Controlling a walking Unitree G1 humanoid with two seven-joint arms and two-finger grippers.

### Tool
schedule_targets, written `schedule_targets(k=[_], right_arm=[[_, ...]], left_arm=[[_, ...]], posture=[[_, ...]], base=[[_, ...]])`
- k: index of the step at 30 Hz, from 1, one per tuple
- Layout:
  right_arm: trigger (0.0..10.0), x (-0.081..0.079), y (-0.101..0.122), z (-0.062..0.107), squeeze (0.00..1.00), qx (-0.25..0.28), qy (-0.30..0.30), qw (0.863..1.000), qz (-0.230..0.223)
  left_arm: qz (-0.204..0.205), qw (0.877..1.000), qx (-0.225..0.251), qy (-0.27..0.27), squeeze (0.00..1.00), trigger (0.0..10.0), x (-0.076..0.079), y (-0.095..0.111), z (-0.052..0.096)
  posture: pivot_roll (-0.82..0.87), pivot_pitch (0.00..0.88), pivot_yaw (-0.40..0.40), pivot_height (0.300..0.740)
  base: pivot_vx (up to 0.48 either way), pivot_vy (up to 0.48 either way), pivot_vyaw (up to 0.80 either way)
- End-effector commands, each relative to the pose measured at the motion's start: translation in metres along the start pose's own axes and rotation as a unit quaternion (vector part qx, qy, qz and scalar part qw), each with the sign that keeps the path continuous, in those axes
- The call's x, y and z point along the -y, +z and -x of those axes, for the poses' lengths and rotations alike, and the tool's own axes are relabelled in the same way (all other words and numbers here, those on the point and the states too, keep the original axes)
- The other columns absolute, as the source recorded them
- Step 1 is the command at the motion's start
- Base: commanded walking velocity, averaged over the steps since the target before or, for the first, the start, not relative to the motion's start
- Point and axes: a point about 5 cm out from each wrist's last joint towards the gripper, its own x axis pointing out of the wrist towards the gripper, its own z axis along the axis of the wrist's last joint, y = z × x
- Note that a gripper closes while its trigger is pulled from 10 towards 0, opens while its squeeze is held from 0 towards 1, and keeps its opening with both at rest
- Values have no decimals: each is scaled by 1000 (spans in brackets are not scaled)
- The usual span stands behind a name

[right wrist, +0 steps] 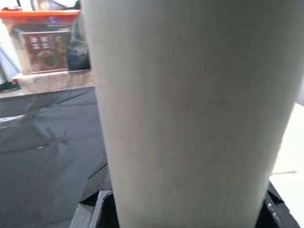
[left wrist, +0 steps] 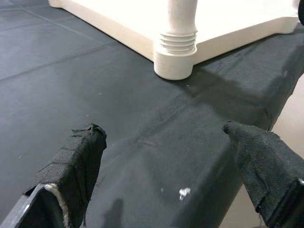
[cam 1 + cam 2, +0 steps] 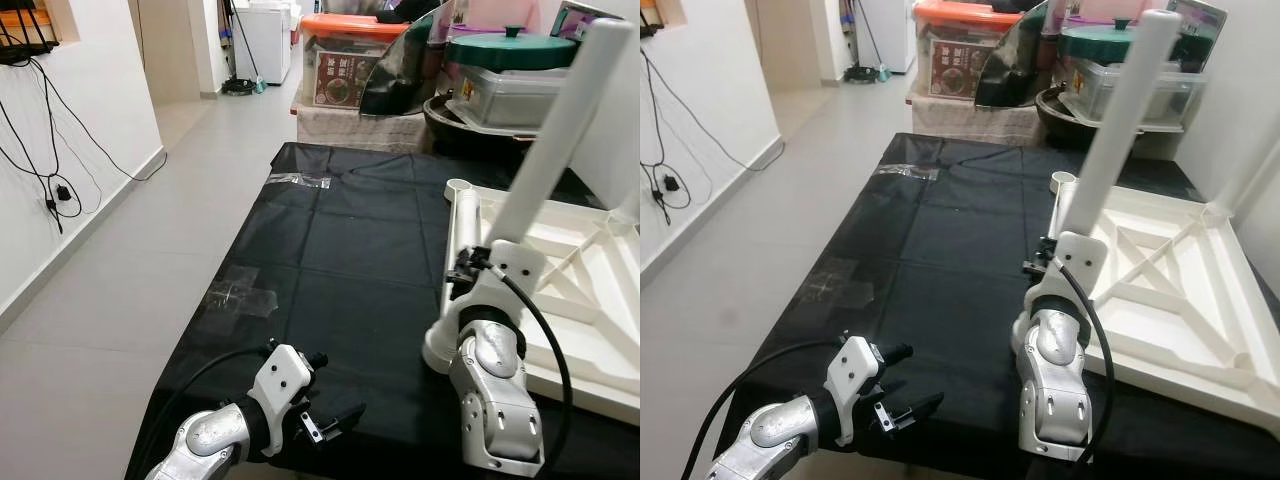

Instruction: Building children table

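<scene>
The right gripper [image 3: 1055, 250] pinches the tilted table leg [image 3: 1120, 130]; cross-threading looms. The left gripper [image 3: 902, 408] hangs spread.

Three white table legs [image 3: 1118, 120] [image 3: 463, 225], one upturned tabletop [image 3: 1180, 290], one black cloth [image 3: 340, 250], two claws [image 3: 325, 418] [image 3: 470, 268].

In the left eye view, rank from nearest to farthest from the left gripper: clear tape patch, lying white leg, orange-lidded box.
From the left gripper:
1. Clear tape patch, on the black cloth, ahead-left.
2. Lying white leg, ahead-right beside the tabletop.
3. Orange-lidded box, beyond the cloth's far end.
</scene>
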Motion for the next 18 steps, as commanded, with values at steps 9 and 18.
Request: schedule_targets(k=[9, 18], right_arm=[[10000, -6, -6, -7, 0, 42, 192, 979, -56], [10000, 16, 9, -33, 0, -45, 502, 861, -71]], left_arm=[[1, 1000, 4, -1, 0, 10000, -1, 0, -2], [0, 1000, 3, -3, 0, 10000, -3, 0, -5]], posture=[[188, 0, -49, 740], [191, 0, -46, 740]], base=[[0, 0, 0], [0, 0, 0]])
